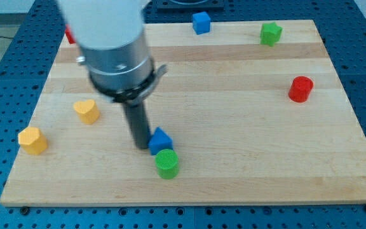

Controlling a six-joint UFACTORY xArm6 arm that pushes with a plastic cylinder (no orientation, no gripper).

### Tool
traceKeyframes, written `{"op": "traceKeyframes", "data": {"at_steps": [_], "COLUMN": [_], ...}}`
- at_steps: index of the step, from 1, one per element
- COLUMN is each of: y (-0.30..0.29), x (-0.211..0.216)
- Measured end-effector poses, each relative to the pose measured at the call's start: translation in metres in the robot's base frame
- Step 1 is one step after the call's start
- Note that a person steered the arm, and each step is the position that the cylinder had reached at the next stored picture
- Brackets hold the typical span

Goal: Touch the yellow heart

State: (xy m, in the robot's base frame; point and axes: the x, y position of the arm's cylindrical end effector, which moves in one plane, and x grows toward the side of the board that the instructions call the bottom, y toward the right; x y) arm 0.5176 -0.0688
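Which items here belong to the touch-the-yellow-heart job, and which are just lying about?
Job:
- yellow heart
- my tip, to the heart's right, not touching it, beside the blue block

Lying about:
- yellow block
- blue block
- green cylinder
- blue cube
- green block
- red cylinder
- red block, mostly hidden by the arm

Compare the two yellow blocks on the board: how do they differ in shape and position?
The yellow heart shows a notched, lobed top; the other yellow block looks more angular, its exact shape unclear. The yellow heart lies nearer my tip and further up the view; the other yellow block sits lower, close to the board's left edge. Both are the same yellow, similar in size, and neither touches my tip.
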Motion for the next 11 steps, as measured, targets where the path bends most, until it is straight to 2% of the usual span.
{"op": "traceKeyframes", "data": {"at_steps": [2, 3, 4, 5, 7, 8, 9, 11], "y": [0.106, 0.142, 0.212, 0.247, 0.093, 0.009, -0.048, -0.049], "x": [0.017, 0.041, 0.041, 0.042, 0.026, -0.003, -0.017, -0.021]}}
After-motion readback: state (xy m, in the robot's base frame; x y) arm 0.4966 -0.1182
